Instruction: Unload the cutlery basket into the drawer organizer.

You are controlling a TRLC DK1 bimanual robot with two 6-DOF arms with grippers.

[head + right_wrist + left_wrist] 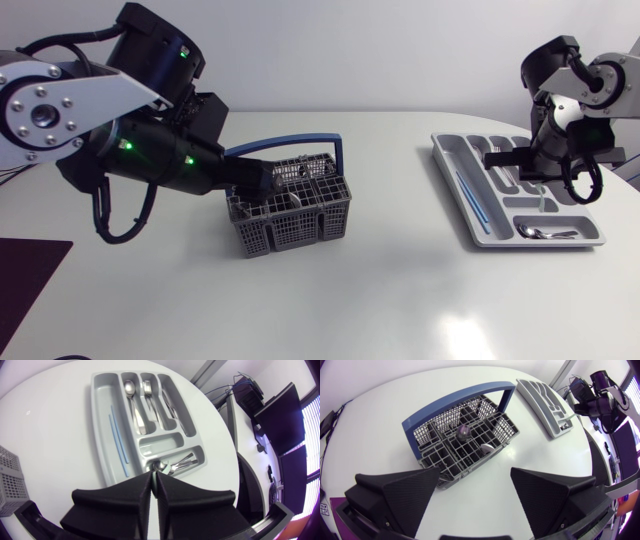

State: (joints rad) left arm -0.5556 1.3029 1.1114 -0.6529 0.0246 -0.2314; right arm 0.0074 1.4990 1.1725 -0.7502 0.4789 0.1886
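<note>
The grey mesh cutlery basket (290,215) with a blue handle (300,143) stands left of the table's middle. My left gripper (266,182) hovers over its left side, open wide. In the left wrist view (475,495) the basket (436,431) lies ahead of the fingers, holding a dark-handled piece (463,433) and a spoon (487,449). The grey drawer organizer (452,180) lies at the right. My right gripper (540,172) hangs over its near end, shut on a small spoon (541,200) that points down at the small cross compartment (197,454).
The organizer (100,420) holds two blue sticks (118,440) in its long slot, plus spoons (131,390), forks (147,390), knives (167,405) and small spoons (182,461). A dark mat (25,280) sits at the front left corner. Bare white tabletop lies between basket and organizer.
</note>
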